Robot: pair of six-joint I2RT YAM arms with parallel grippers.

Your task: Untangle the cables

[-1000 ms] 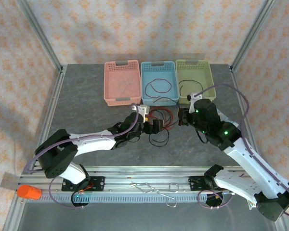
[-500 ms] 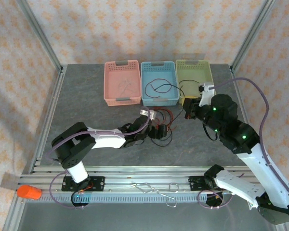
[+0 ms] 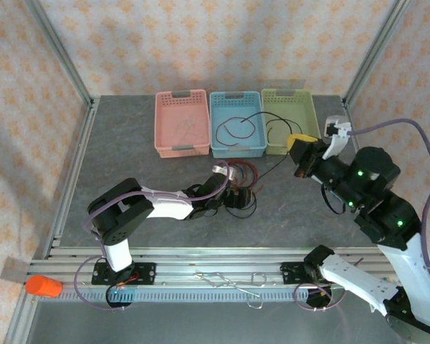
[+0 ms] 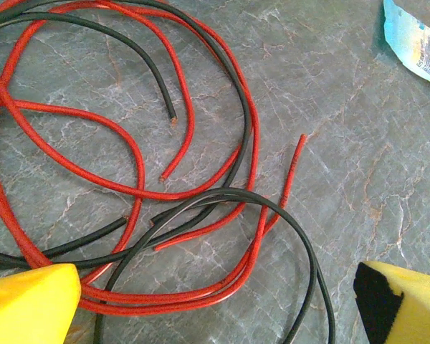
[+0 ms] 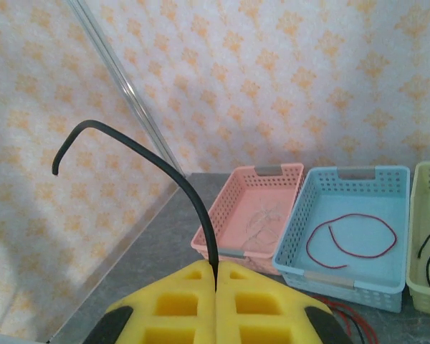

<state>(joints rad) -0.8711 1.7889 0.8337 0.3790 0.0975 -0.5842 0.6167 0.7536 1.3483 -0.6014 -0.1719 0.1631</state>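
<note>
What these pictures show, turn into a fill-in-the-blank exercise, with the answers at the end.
The thin flexible cable clamped in the shut right end effector is coloured ____.
The thin looped cable lying in the light blue plastic basket is coloured ____.
The left end effector, above the tangle of red and black cables on the grey stone-patterned table, has its jaws ____.
Missing words: black; red; open.

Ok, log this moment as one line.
left tool: open, low over red-black tangle | right tool: shut on black cable, held above table | tangle: not yet cleared
</note>
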